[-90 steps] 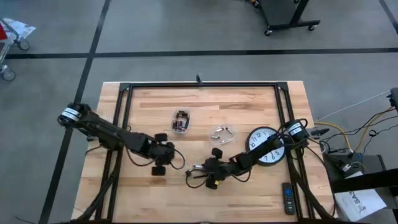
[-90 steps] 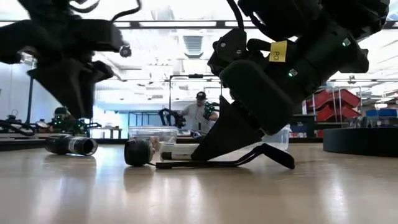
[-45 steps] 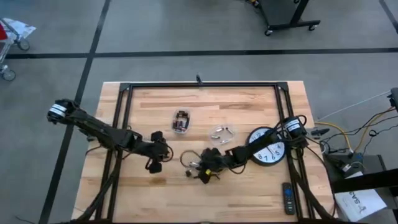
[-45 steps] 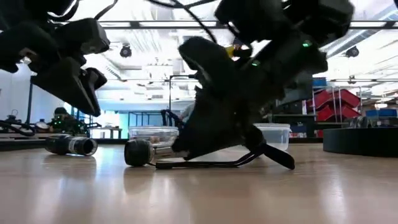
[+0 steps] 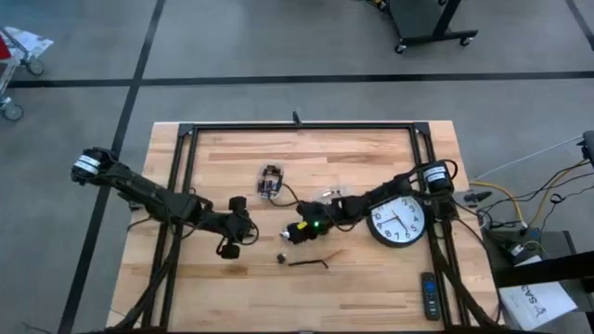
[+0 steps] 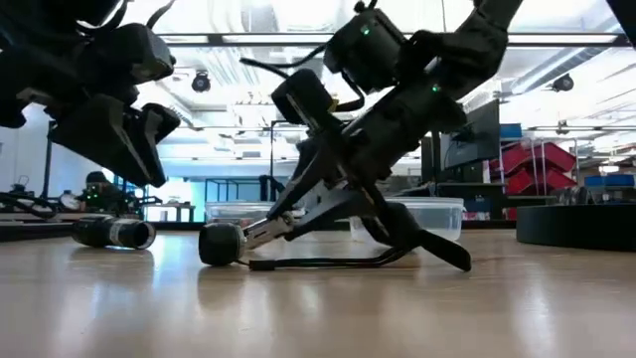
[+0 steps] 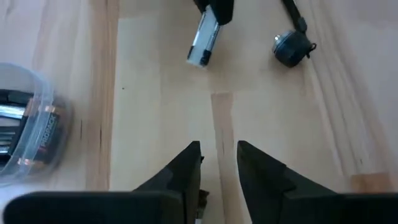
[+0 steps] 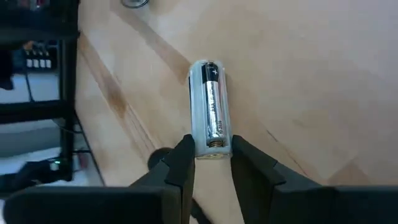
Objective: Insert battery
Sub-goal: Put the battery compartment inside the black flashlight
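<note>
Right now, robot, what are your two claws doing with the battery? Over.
Right gripper shut on battery holder, battery seated inside. Left gripper hovers over table, slightly open, empty. Nothing blocking.

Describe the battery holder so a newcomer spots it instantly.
Start at the round wall clock on the table's right side and follow the right arm toward the centre. The right gripper clamps a white holder with one battery inside, unlike the loose black cap.

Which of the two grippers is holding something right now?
The right gripper, near the table's middle: it grips a white holder with a battery in it. The left gripper holds nothing, fingers slightly apart over bare wood.
</note>
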You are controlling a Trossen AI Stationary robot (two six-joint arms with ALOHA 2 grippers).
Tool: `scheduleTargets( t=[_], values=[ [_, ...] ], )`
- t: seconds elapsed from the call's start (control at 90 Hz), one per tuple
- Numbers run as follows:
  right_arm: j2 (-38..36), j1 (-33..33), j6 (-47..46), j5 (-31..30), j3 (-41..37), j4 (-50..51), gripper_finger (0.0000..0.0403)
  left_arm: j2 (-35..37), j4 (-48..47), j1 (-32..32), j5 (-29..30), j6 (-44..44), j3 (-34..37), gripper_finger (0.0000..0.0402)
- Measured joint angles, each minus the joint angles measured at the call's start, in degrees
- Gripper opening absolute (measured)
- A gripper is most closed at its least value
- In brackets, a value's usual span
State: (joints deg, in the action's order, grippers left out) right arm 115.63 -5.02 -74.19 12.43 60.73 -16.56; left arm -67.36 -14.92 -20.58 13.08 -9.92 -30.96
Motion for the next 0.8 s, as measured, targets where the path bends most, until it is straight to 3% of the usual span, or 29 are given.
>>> scheduleTargets(
  t=[0.322, 0.633, 0.8],
  values=[
    [-0.1, -0.2, 1.3, -0.7, 0.0, 0.2, 0.0072, 1.8, -18.7, 0.0, 2.9, 1.9, -1.9, 0.0095],
    [-0.1, -1.0, 4.3, -2.2, -0.1, 0.4, 0.0057, 1.8, -11.0, 1.6, 2.3, 6.9, 1.4, 0.0174],
    [-0.1, -1.4, 4.6, -2.2, -0.1, 0.4, 0.0065, -0.3, -5.7, 2.6, -1.4, 7.6, 3.8, 0.0204]
  ],
)
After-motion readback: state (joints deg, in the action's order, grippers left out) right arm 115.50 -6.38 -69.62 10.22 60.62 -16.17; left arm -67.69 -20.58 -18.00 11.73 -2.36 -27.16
